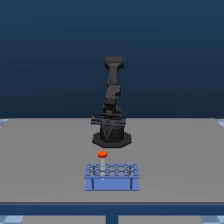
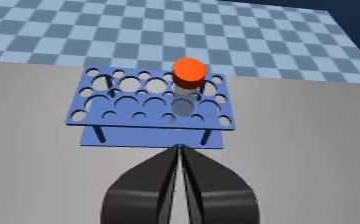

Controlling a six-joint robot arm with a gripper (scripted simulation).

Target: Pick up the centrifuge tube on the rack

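In the exterior view, the blue rack [image 1: 112, 177] is seen on the grey counter [image 1: 45, 160], in front of the dark arm [image 1: 112, 105]. The centrifuge tube [image 1: 102, 159] is held upright in the rack's far row.

In the wrist view, the tool [image 2: 180, 150] is shown pressed together, empty, well short of the rack [image 2: 123, 107], apart from the orange-capped tube [image 2: 187, 82].

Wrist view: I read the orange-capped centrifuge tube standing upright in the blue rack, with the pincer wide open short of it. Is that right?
Not quite. The pincer is shut, not open: the wrist view shows its two dark fingers pressed together with no gap. The rest holds: the centrifuge tube stands upright in the rack, and the pincer is short of it, holding nothing.
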